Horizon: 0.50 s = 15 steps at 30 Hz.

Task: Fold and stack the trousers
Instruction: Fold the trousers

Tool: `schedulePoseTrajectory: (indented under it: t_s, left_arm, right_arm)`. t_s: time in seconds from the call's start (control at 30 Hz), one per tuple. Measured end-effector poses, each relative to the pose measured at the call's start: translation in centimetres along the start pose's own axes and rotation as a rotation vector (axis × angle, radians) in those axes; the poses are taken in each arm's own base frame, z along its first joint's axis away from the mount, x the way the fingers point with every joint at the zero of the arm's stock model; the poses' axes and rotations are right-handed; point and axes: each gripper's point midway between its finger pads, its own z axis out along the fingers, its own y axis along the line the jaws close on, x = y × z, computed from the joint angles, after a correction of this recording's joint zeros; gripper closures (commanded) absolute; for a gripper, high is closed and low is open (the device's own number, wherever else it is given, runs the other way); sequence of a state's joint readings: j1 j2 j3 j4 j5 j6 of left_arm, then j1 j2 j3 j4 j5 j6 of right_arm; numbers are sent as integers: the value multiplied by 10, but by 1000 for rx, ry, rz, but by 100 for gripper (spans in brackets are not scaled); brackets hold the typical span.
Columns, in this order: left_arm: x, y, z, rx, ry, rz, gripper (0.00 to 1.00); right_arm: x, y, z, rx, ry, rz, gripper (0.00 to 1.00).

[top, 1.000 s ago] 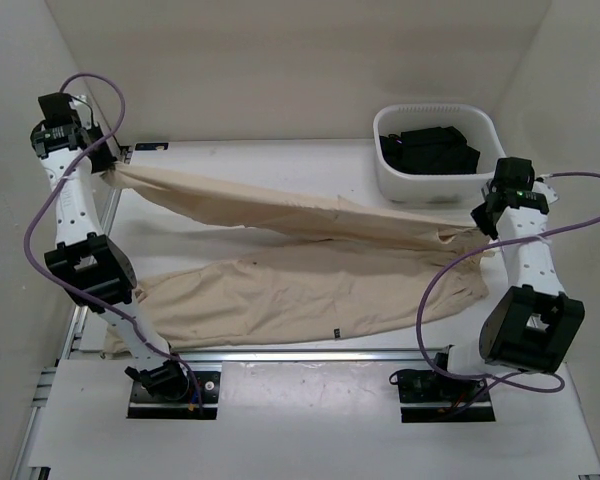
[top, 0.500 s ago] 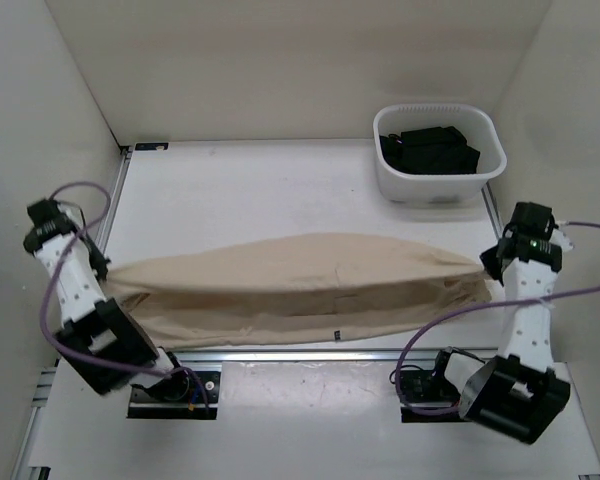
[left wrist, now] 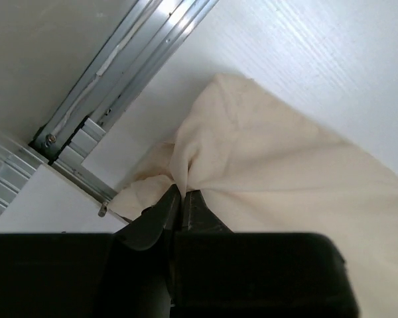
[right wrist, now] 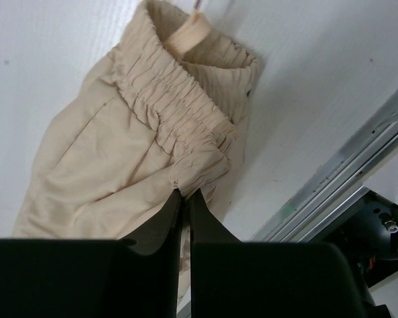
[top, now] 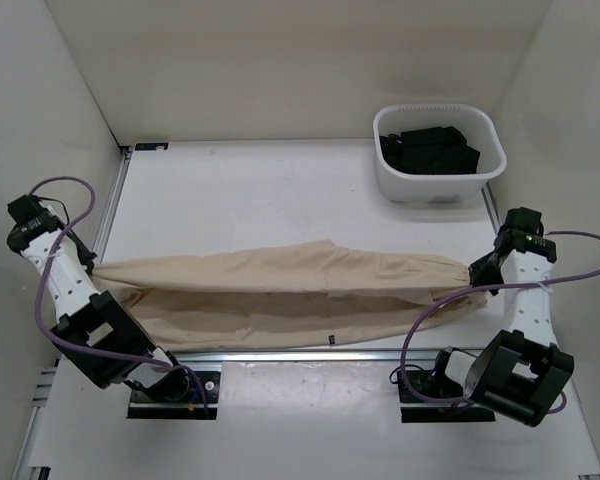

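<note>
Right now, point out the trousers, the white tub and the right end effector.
trousers (top: 280, 275), top external view, on the middle of the upper leg.
white tub (top: 435, 190), top external view, on its near outer wall.
right end effector (right wrist: 184, 193), right wrist view, between its fingertips at the elastic waistband.

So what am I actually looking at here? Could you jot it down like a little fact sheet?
Garment: beige trousers, doubled lengthwise across the near part of the table
Left gripper: shut on the leg end of the cloth
Right gripper: shut on the gathered waistband
Cloth state: upper layer stretched between both grippers, over the lower layer
Tub: white, far right corner, holding dark items
Stacking: not yet done
</note>
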<state>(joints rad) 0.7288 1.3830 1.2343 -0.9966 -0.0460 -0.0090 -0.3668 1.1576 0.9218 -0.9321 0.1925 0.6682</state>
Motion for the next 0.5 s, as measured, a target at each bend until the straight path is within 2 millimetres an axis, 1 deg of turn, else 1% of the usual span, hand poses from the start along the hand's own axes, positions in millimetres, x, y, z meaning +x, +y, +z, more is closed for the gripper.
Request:
schedulePoseTrajectory:
  t_s: [0.07,0.1,0.17,0.2,0.27,0.4,0.47,0.5]
  left_arm:
    - [-10,-2,-11,12,-32,-2,86]
    - [-9,-2,-14,12,-38,-3,86]
    - [0,1,-17,0,-43,-6,86]
    - [7,4,-16,-11,-45,-9,86]
    - [33,15,-14,-54,-20,-22,86]
    - [77,39,-4,-143,35,-74,86]
    - [100,50,7,-186,75,-98,86]
    - [110,54,12,-206,95,-106,84]
  right_arm:
    - [-5,5,-8,-25,-4,0,100]
    - [-6,5,-11,-31,-11,1,100]
    - [-7,0,-17,-32,-32,3,100]
    - [-6,-4,-18,-32,-46,5,100]
    - [-1,-16,-17,-13,-68,13,100]
    - [17,-45,-1,71,-55,39,100]
    - [28,-59,7,123,-32,40,94]
    - [32,-63,9,140,-21,41,85]
